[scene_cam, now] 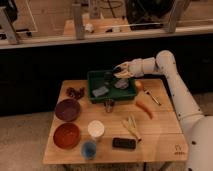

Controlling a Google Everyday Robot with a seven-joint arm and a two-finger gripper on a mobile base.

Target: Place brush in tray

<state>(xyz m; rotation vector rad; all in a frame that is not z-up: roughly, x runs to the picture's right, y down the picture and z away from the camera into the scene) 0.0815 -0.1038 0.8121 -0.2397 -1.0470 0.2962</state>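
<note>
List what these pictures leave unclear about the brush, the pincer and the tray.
- Brush: not distinguishable in the camera view; whether it is held or already dropped cannot be told.
- Pincer: over the green tray; it covers whatever lies directly beneath.
- Tray contents: greyish items inside are too blurred to identify.
- Small dark object in front of the tray: too small to name.

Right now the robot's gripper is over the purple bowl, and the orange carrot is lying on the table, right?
Not quite. The gripper is over the green tray, not the purple bowl, as the camera view shows. The orange carrot is lying on the table.
</note>
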